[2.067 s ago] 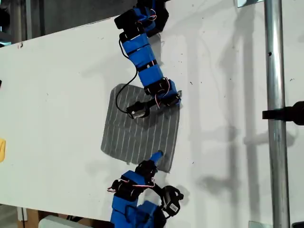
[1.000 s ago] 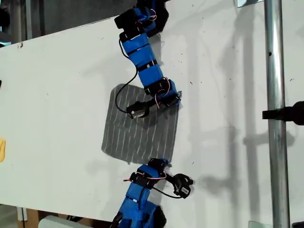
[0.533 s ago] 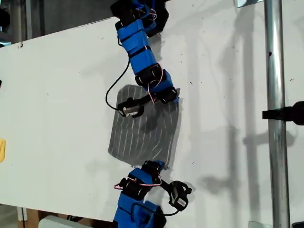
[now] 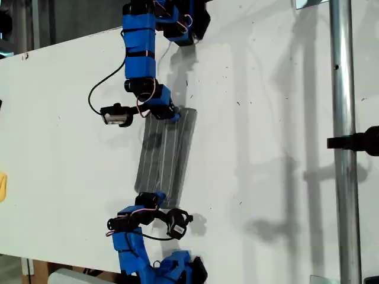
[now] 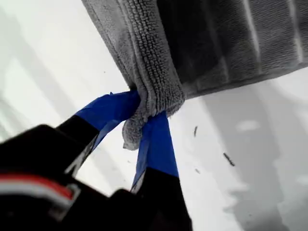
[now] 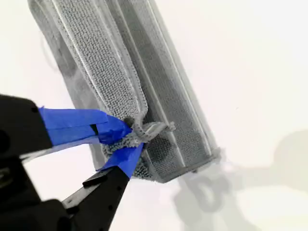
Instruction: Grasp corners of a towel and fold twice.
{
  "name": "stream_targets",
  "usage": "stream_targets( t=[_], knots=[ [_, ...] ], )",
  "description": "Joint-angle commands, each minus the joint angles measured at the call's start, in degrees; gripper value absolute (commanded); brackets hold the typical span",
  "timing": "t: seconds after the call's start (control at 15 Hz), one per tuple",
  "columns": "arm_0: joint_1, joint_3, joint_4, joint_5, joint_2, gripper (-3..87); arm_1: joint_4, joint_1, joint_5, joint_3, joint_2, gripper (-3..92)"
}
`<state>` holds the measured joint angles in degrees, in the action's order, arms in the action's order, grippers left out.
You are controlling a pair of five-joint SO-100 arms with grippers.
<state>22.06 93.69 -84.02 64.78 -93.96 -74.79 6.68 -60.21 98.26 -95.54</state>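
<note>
The grey, white-striped towel (image 4: 166, 155) lies on the white table (image 4: 284, 148) as a narrow doubled strip, its upper layer arched. One blue arm's gripper (image 4: 168, 112) meets the strip's far end, and the other arm's gripper (image 4: 155, 198) meets its near end. I cannot tell which arm is first. My first gripper (image 5: 144, 113) is shut on a bunched corner of the towel (image 5: 159, 72), which hangs just above the table. My second gripper (image 6: 130, 137) is shut on another corner, held over the towel's (image 6: 159, 110) lower layer.
A metal pole (image 4: 340, 142) with a black clamp (image 4: 361, 141) stands at the exterior view's right. A yellow object (image 4: 2, 186) sits at that view's left edge. The table's near edge runs behind the nearer arm's base. Dark specks (image 5: 228, 160) dot the table.
Both arms swept toward the exterior view's left with their corners. The spread towel has been drawn over itself into a narrow strip.
</note>
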Motion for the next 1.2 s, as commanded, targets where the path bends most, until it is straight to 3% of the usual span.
stream_targets(
  t=[0.0,0.13,0.33,0.53,0.87,1.13],
  knots=[
    [9.49,-10.81,0.18,-9.93,5.89,-2.9,0.79,10.81,10.46,0.44,-5.89,-0.3],
    [13.97,-26.19,-3.52,-16.87,15.73,-2.9,1.23,18.72,19.16,-2.37,-5.98,-0.3],
    [18.02,-42.19,-8.53,-20.48,21.88,-2.9,0.0,23.91,26.28,-8.79,-6.42,-0.3],
    [18.54,-36.12,-9.84,-18.54,20.65,-2.8,2.99,19.6,23.73,-5.98,-3.87,-0.3],
    [16.61,-24.61,-5.01,-15.73,25.05,-1.2,13.97,13.45,16.0,7.73,2.2,-0.3],
    [16.61,-24.79,-4.22,-14.15,29.97,8.9,17.67,14.94,15.47,11.25,7.29,-0.3]
  ],
)
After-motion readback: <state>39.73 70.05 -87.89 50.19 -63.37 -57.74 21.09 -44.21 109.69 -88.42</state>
